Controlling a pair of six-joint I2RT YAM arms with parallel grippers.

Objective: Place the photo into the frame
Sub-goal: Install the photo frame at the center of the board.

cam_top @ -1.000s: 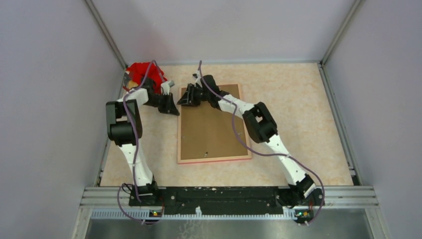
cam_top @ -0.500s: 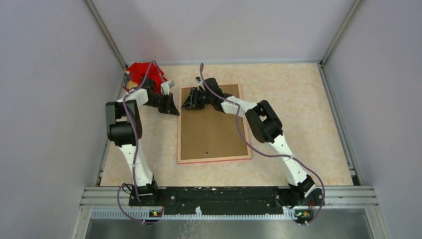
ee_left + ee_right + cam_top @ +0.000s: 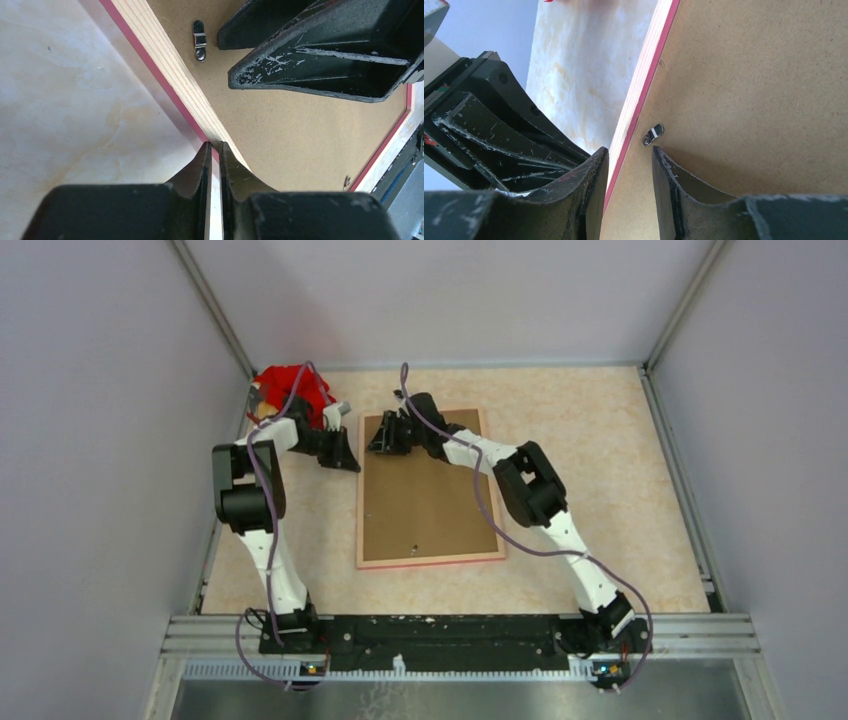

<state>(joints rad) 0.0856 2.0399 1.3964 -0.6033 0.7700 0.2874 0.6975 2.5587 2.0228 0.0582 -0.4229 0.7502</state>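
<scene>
Frame [image 3: 361,510] is lying face down on the tabletop [image 3: 600,470], its long axis running away from the bases, with a brown board [image 3: 425,505] filling its back; no photo is showing. Right pincer [image 3: 630,152], narrowly parted, is hovering over the far left corner, a clip [image 3: 652,134] just ahead of its fingers. Left pincer [image 3: 214,146], pressed nearly closed, is sitting on the left rail, leaving the right arm nearer the clip.

Red object [image 3: 290,385] lies in the table's [image 3: 600,440] far-left corner
</scene>
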